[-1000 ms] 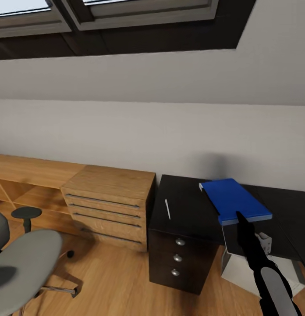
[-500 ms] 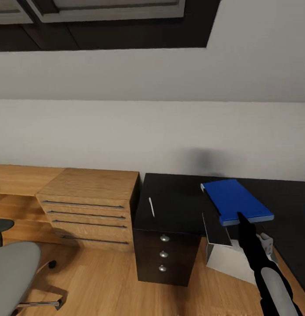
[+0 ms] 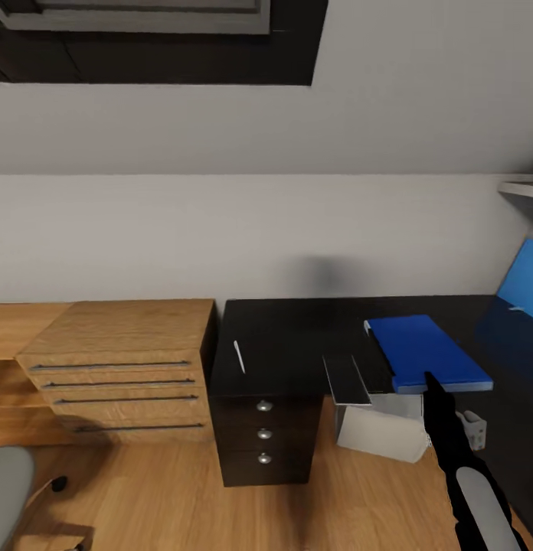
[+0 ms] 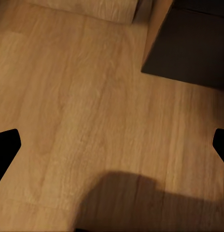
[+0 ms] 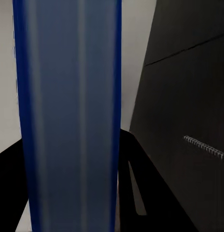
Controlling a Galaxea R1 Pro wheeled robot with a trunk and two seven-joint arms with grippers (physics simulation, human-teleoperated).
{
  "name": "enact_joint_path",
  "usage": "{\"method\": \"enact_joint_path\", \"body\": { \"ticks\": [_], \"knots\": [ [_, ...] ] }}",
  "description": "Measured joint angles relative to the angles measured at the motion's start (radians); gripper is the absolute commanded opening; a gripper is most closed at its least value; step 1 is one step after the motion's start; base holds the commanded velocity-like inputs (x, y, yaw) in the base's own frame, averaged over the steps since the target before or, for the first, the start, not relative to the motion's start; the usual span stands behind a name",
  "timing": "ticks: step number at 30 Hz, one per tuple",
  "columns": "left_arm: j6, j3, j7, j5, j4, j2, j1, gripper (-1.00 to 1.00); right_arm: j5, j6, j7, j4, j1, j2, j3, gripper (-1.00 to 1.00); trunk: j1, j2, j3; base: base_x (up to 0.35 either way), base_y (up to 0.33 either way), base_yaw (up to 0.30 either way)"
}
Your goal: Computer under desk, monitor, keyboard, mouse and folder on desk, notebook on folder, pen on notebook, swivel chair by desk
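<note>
The bright blue folder (image 3: 426,350) hangs level over the front of the black desk (image 3: 297,337), with my right gripper (image 3: 434,381) shut on its near edge. In the right wrist view the folder (image 5: 68,106) runs between the black fingers (image 5: 129,159), above the desk top (image 5: 189,72). A dark grey notebook (image 3: 345,378) lies at the desk's front edge, partly overhanging it. The pale pen (image 3: 238,357) lies on the desk's left end, above the drawers. The light grey computer (image 3: 377,433) stands under the desk. My left gripper (image 4: 112,145) is open above the wood floor. A corner of the swivel chair's grey seat (image 3: 2,482) shows at lower left.
A light wooden drawer cabinet (image 3: 117,367) stands against the desk's left side. The dark drawer unit (image 3: 263,436) with round silver knobs carries the desk's left end. A blue wall panel (image 3: 523,279) rises at the far right. Plank floor (image 3: 182,505) lies in front.
The whole head view has swung to the right, so cabinet, desk and chair slid left in the picture. The folder stays in my right gripper. The blue wall panel has come into view.
</note>
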State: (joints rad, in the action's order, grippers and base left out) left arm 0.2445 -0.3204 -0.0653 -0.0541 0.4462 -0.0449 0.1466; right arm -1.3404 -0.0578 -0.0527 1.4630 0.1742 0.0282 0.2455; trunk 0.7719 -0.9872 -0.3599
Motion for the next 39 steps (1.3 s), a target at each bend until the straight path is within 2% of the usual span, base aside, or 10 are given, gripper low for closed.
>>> {"method": "enact_joint_path", "body": {
  "ticks": [9,15,18,22,28,34,39],
  "knots": [
    [0.001,0.000,0.000,0.000,0.000,0.000,0.000,1.00,0.000,-0.013,0.000,-0.098,0.015,0.033,0.000,-1.00,0.000,0.000,0.000,0.000,0.000,-0.285],
    [0.001,0.000,0.000,0.000,0.000,0.000,0.000,1.00,0.011,-0.026,0.004,-0.215,0.073,0.048,0.000,-1.00,0.000,0.000,0.000,0.000,0.000,-0.285],
    [0.001,0.000,0.000,0.000,0.000,0.000,0.000,1.00,0.036,-0.059,0.005,-0.281,0.106,0.059,-0.001,-1.00,0.000,0.000,0.000,0.000,0.000,-0.285],
    [0.001,0.000,0.000,0.000,0.000,0.000,0.000,1.00,0.064,-0.143,0.005,-0.387,0.165,0.065,-0.002,-1.00,0.000,0.000,0.000,0.000,0.000,-0.285],
    [0.001,0.000,0.000,0.000,0.000,-0.001,0.000,1.00,0.069,-0.169,0.005,-0.408,0.177,0.063,-0.004,-1.00,0.000,0.000,0.000,0.000,0.000,-0.267],
    [0.003,-0.001,-0.001,0.000,0.000,0.000,0.000,1.00,0.061,-0.208,0.011,-0.407,0.180,0.058,-0.012,-1.00,0.000,0.000,0.000,0.006,0.000,-0.064],
    [0.002,0.000,0.000,0.000,0.000,0.000,0.000,1.00,0.063,-0.208,0.056,-0.403,0.180,0.043,-0.015,-1.00,0.000,0.000,0.000,0.205,0.000,-0.006]
  ]
}}
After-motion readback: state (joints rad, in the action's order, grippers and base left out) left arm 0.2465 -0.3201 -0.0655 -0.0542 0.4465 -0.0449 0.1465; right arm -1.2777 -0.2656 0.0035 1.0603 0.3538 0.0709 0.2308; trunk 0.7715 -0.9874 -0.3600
